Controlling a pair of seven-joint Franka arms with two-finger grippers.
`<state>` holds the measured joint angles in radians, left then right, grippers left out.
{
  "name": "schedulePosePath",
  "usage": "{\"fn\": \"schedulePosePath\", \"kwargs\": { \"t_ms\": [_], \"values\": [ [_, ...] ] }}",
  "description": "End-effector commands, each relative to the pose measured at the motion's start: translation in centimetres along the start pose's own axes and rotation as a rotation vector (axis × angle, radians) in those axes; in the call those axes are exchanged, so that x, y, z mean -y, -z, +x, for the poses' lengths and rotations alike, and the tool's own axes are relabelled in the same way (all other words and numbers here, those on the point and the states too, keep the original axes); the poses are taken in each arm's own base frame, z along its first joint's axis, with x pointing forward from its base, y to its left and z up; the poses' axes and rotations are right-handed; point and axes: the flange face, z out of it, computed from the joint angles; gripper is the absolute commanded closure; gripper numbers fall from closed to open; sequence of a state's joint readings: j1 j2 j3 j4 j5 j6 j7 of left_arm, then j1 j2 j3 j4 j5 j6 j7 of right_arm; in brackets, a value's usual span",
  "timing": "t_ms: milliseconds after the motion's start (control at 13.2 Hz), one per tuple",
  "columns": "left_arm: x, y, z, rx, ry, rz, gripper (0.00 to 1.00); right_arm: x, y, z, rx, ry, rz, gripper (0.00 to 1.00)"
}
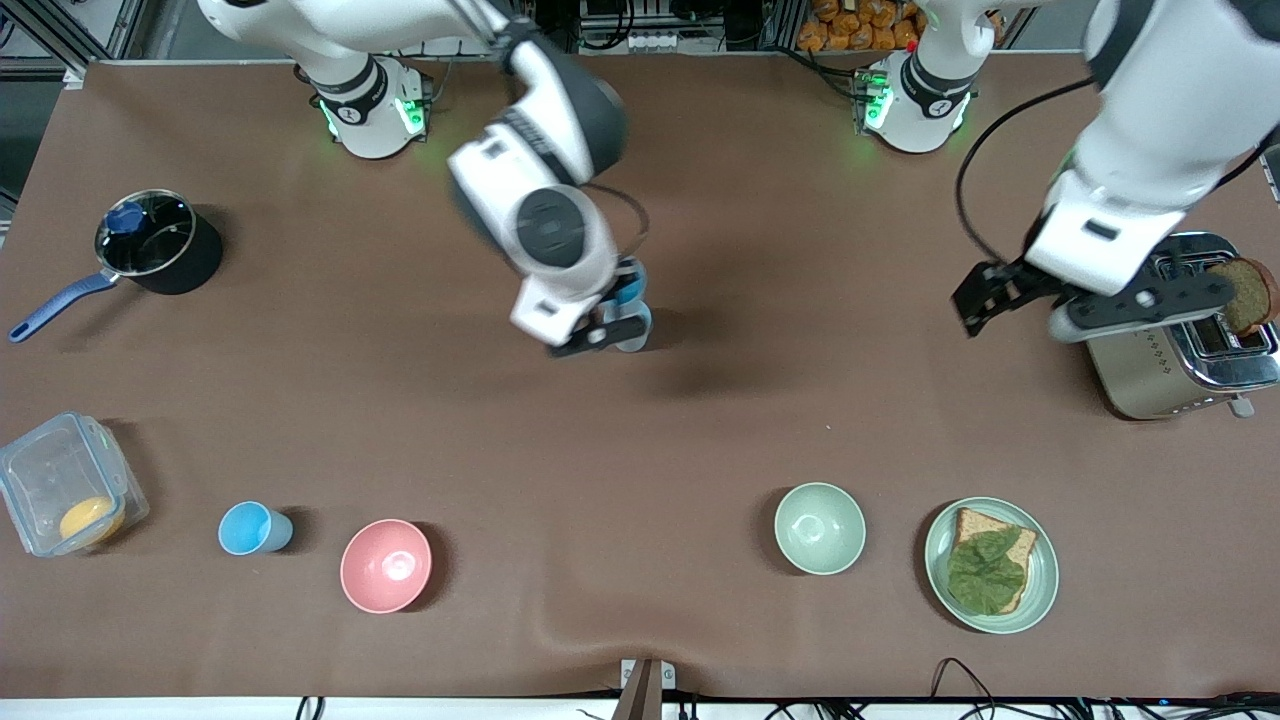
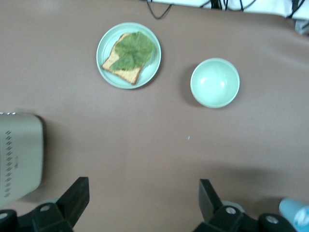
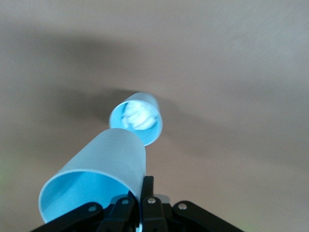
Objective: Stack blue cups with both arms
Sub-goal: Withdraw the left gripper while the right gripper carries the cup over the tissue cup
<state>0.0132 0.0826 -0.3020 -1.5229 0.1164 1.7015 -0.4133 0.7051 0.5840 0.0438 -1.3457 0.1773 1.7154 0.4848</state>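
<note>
My right gripper [image 1: 610, 332] is over the middle of the table, shut on the wall of a tilted light-blue cup [image 3: 96, 176]. A second blue cup [image 3: 137, 118] stands upright on the table just below the held cup's base. In the front view both cups [image 1: 630, 295] show close together beside the gripper, partly hidden by it. A third blue cup [image 1: 255, 528] stands near the front edge, beside the pink bowl [image 1: 386, 565]. My left gripper [image 1: 985, 295] is open and empty, in the air beside the toaster [image 1: 1180, 340]; its fingers [image 2: 77, 193] are spread wide.
A black saucepan [image 1: 160, 242] and a clear box [image 1: 65, 485] are at the right arm's end. A pale green bowl [image 1: 820, 528] and a plate with a sandwich [image 1: 1040, 590] lie near the front edge, both also in the left wrist view.
</note>
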Motion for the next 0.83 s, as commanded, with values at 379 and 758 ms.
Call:
{"fn": "schedulePosePath", "kwargs": {
  "t_ms": [379, 758],
  "values": [
    [7.1, 2.5, -2.3, 0.069, -0.035, -0.019, 0.00, -0.5, -2.7, 1.2, -0.026, -0.038, -0.085, 1.00],
    [7.0, 2.5, -3.9, 0.069, -0.042, -0.010, 0.00, 1.2, -5.4, 0.9, -0.017, -0.051, -0.121, 1.00]
  ]
}}
